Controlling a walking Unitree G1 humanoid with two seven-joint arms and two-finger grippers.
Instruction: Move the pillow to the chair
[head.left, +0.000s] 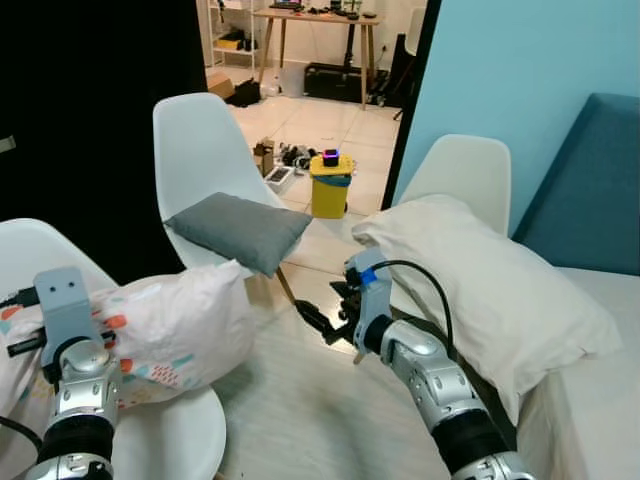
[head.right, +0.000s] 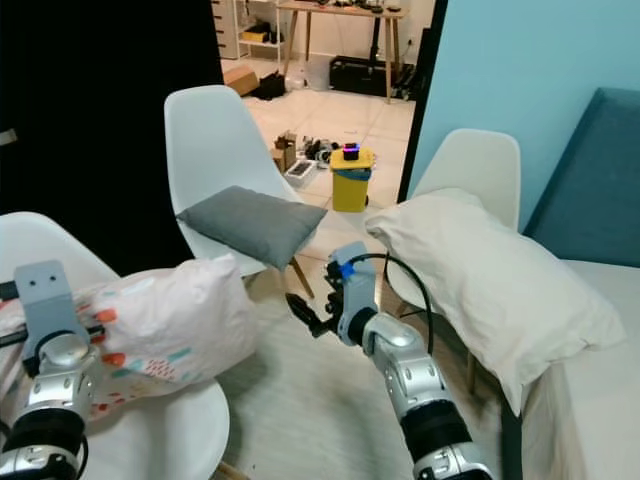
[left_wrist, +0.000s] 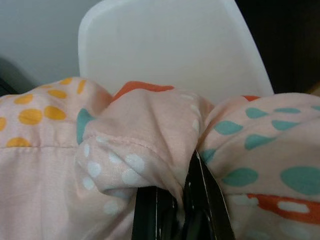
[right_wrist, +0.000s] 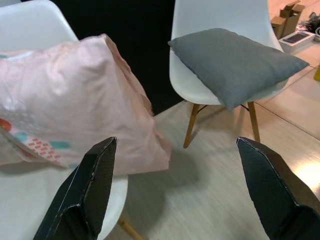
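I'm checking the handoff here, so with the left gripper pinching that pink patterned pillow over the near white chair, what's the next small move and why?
Probably open the left gripper. Its fingers are shut on a fold of the pink patterned pillow, which already seems to rest on the near white chair. The right gripper hangs open over the floor, holding nothing, so nothing else appears to need moving first.

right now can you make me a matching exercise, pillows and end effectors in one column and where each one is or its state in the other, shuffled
Things:
1. patterned pink pillow
2. grey pillow
3. white pillow
4. right end effector

Places or states:
A. open, held over the floor between the chairs
B. lying on the seat of the middle white chair
C. draped over the chair on the right and the bed edge
D. on the near left chair, fabric pinched by the left end effector

Pairs: 1-D, 2-B, 3-C, 4-A
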